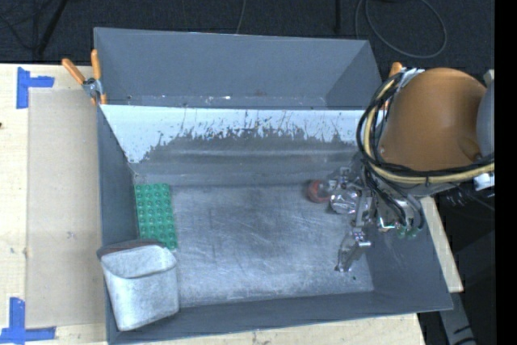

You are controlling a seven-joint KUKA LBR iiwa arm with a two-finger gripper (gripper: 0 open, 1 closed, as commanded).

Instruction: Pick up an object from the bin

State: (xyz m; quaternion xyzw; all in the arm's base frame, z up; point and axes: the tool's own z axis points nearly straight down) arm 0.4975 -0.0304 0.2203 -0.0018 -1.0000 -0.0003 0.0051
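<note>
Starting at the near edge of the bin (pixel 242 254), we've got a pale grey tub (pixel 139 287) sitting in the near-left corner, tipped a bit. Just behind it, against the left wall, a green studded plate (pixel 154 214) lies flat. Both are well apart from the arm.

Over on the right, the gripper (pixel 349 256) hangs low over bare floor near the right wall, with nothing under it that we can make out. Open or closed? Honestly we can't tell from this angle, and we don't see anything held in it.

A little further back, just left of the wrist hardware, there's a small reddish-brown lump (pixel 316 191) on the floor, close to where the back slope starts. It's the nearest thing to the gripper, so we'd bet on it as the pick. Our guess is that it's light, fairly firm and rounded, so it may roll or squirt out if pinched off-centre. We'd grab it across its widest part, coming straight down. What it's made of we can't say.

Arm pose: it comes in from the right, the wrist sits under the big orange cover (pixel 428 121) with cables (pixel 370 143) looped round it, and the tool points down into the bin's right half. To reach the lump it'd need to shift back and a touch left.
</note>
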